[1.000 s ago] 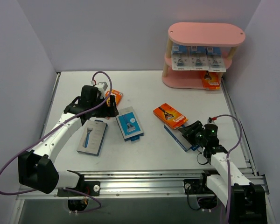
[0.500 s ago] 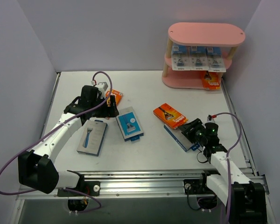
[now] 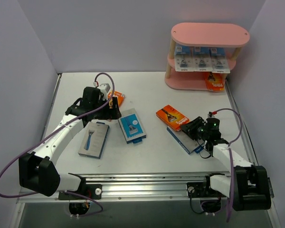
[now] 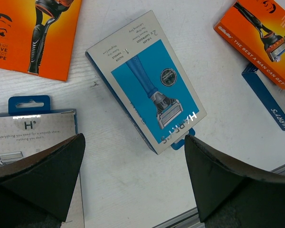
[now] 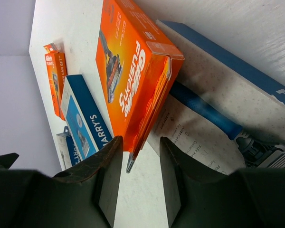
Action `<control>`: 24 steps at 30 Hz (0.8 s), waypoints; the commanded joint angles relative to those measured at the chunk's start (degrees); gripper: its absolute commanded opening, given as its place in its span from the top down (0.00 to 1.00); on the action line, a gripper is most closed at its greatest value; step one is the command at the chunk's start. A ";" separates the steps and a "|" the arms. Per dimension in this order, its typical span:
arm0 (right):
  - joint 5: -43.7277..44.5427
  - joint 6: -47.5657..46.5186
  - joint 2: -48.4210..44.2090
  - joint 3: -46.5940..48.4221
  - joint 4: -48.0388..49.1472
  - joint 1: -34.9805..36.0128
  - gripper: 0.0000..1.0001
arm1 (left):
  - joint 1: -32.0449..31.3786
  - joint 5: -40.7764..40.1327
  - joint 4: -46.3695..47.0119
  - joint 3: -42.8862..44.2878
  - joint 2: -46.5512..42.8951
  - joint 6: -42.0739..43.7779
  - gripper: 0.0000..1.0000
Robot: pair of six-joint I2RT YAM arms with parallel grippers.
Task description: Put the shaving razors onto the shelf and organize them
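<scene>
Your right gripper (image 5: 138,153) has its jaws a narrow gap apart. The near corner of the orange Gillette Fusion box (image 5: 128,71) lines up with that gap, but the wrist view does not show whether either finger touches it. That box rests tilted on the far end of a blue-edged Harry's box (image 5: 213,85). Your left gripper (image 4: 133,142) hangs with its jaws spread wide, holding nothing, over a blue-and-grey Harry's razor box (image 4: 147,88) that lies flat. Near that box lie a grey Harry's pack with a blue hang tab (image 4: 33,137), closer to you, and a small orange razor box (image 4: 31,33), farther away.

All of this rests on a white table (image 3: 152,88). Plain pale lavender walls (image 3: 109,33) close it in on three sides, and an aluminium rail (image 3: 147,183) runs along the near edge. The pink shelf (image 3: 210,34) stands in the far right corner. Three white-blue Gillette blister cards (image 3: 199,59) stand in a row on its middle tier, and one orange pack (image 3: 213,81) sits at the right end of the bottom tier.

Compared with a second ago, your right gripper has shifted slightly away from you, toward the orange Gillette Fusion box. Your left arm and every pack are where they were.
</scene>
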 commanded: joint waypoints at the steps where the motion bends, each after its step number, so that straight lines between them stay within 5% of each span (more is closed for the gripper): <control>1: -1.60 -1.31 0.13 2.15 1.24 -0.40 0.71 | -0.10 0.85 0.44 2.49 -0.17 0.64 0.05; 9: -2.30 -0.70 2.06 1.63 3.78 -0.49 0.81 | -0.10 1.11 0.44 2.49 0.00 0.64 0.05; 19: -3.71 -0.61 5.93 1.80 6.25 -0.40 0.81 | -0.10 1.20 0.26 2.57 0.09 0.72 0.05; 24: -4.06 -0.52 7.25 2.42 7.39 -0.49 0.90 | -0.10 1.20 0.26 2.49 0.18 0.72 0.05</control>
